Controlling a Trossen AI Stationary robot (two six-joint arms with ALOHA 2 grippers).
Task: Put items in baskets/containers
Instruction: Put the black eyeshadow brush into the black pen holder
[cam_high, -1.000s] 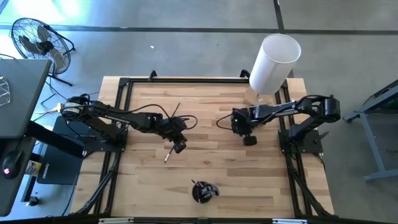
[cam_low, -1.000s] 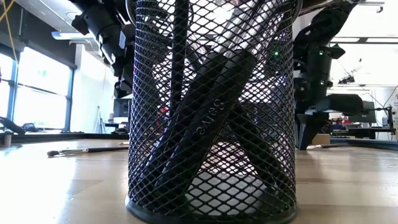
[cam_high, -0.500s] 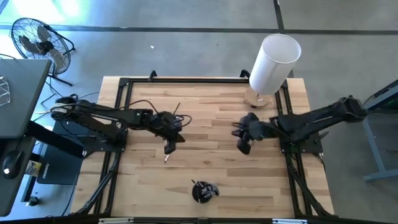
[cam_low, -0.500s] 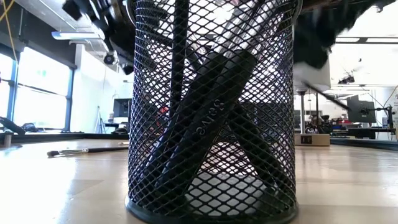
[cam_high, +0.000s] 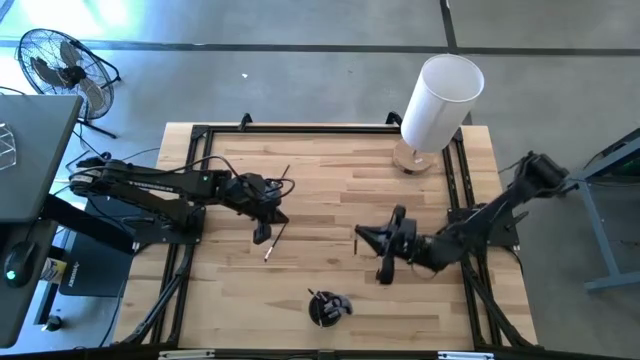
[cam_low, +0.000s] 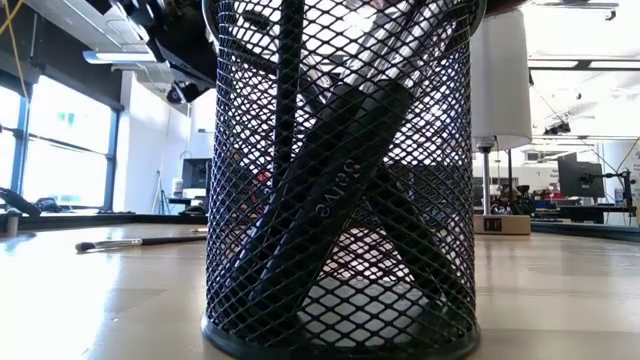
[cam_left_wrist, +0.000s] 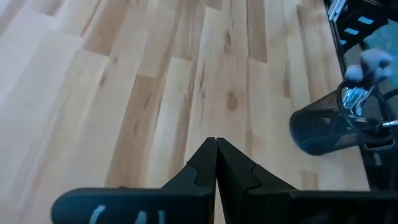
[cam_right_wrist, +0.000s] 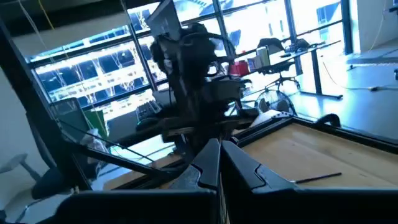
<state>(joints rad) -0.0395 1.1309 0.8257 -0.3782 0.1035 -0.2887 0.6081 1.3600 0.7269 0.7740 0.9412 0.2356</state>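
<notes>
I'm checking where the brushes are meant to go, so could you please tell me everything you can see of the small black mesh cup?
The small round black wire-mesh cup stands upright on the light wooden table, near its front edge, between the two arms. Its walls are open diamond mesh, with a solid ring at the base. Several dark-handled makeup brushes lean crossed inside, some poking above the rim. Neither gripper touches it.

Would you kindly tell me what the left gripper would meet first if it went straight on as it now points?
Probably bare planks of the light wooden table, which the shut left gripper angles down toward. The round black mesh cup sits to one side of that line, though depth is unclear.
</notes>
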